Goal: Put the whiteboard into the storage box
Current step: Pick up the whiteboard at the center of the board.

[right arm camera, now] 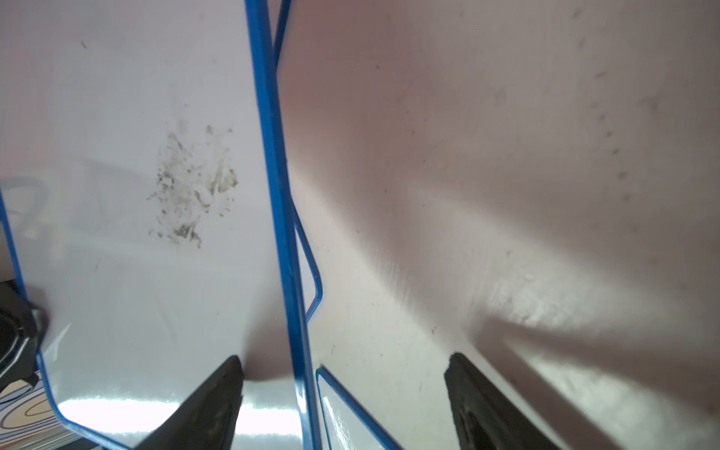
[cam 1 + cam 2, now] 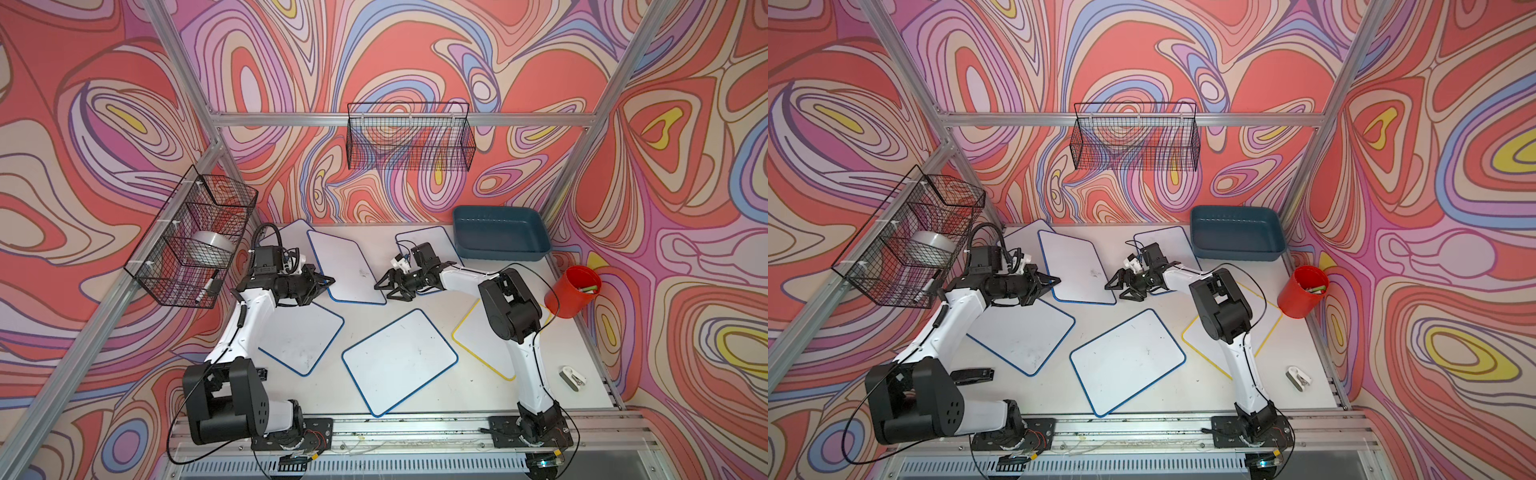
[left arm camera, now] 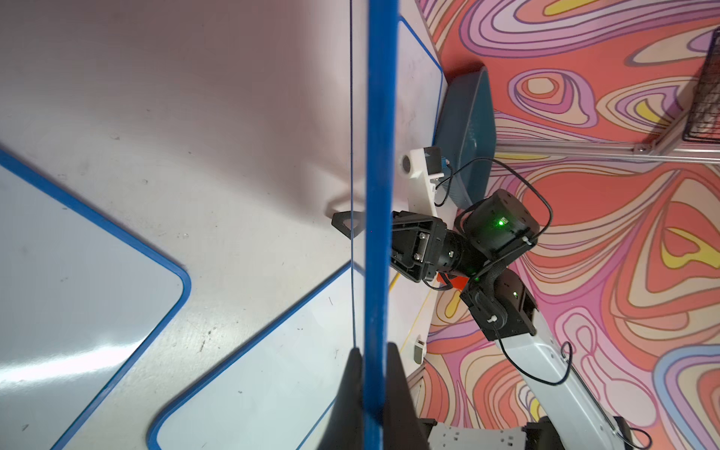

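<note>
The step in hand is the grasp: the board is taken on one side and not yet on the other. In both top views the whiteboard (image 2: 349, 266) lies at about 11 o'clock of the counter (image 2: 478, 386), its far end overlapping another board. The left gripper (image 2: 328, 282) sits at its 7 o'clock corner and the right gripper (image 2: 384, 289) at its 5 o'clock corner. The storage box (image 2: 498, 252) stands empty at about 1 o'clock of the counter, well apart from the board and roughly toward the board's 3 o'clock.

The left fingers (image 3: 397, 389) are clamped together on the blue rim (image 3: 380, 156). The right fingers (image 1: 218, 393) stand wide apart, with the rim (image 1: 280, 195) running between them and touching neither.

By my reading, the next move calls for the right fingers to come together on that rim. Both arms then need to lift the board level and carry it toward 3 o'clock, over the blue-rimmed board (image 2: 432, 245) under the right arm, and lower it flat inside the box.

Only the left wrist view shows the pinch itself, with the rim edge-on between the fingers. Only the right wrist view shows the gap on either side of the rim, a smudge on the board face and a second rim just behind, which suggests this edge is tipped up. From the top views I cannot tell that. They do show the route to the box.
</note>
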